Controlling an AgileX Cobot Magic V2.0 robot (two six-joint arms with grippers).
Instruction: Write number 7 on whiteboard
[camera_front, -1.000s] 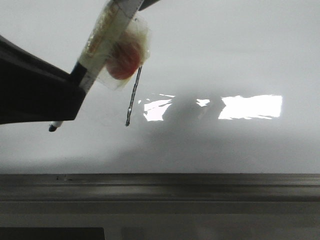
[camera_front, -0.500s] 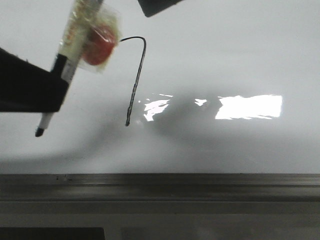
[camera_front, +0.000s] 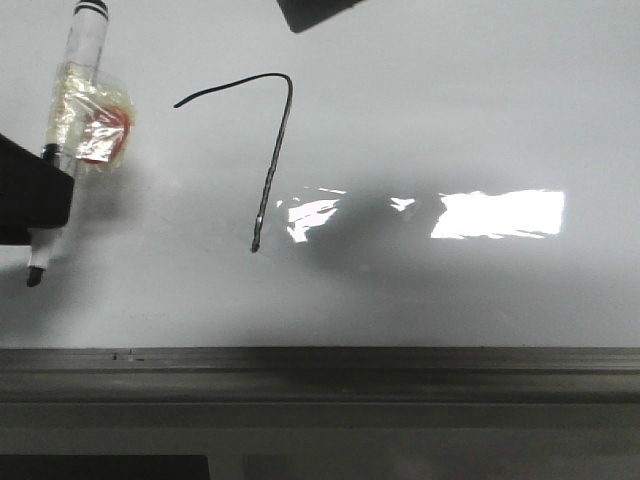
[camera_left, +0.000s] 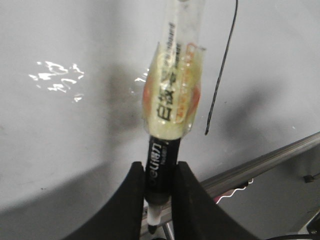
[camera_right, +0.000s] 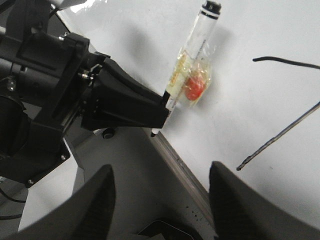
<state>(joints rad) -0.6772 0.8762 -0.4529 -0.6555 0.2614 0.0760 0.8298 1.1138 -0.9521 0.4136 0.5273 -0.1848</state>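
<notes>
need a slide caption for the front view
Finished number 7 on the whiteboard; left gripper holds the marker off to the side.

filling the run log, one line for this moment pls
number 7 drawn on whiteboard | left pincer shut on marker | right pincer open

The number 7 (camera_front: 268, 140) lies on the whiteboard (camera_front: 450, 120), left of centre. The marker pen (camera_front: 62, 150), in the left hand (camera_front: 35, 200), is further left, apart from it.
</notes>
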